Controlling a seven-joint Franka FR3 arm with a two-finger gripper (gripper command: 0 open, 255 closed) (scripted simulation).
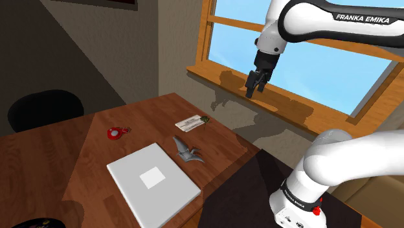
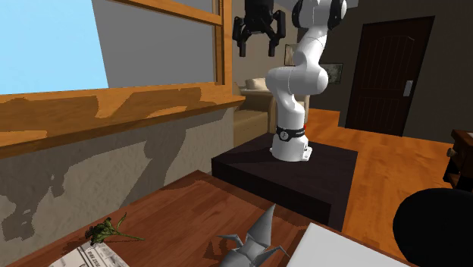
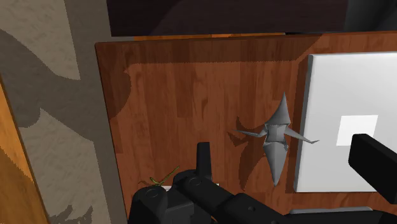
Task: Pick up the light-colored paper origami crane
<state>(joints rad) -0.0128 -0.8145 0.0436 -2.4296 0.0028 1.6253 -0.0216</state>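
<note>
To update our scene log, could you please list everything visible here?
origami crane: one, grey, on the table beside the slab
laptop-like slab: one, white, on the table
small item: one, red, on the table
printed card: one, white, table's window side
sprig: one, green, at the card's end
table: one, brown wood
chair: two, black, beyond the table
window: one, wooden frame, blue beyond
door: one, dark
stand: one, dark
arm: one, white
pincer: one, black, open, raised by the window
</note>
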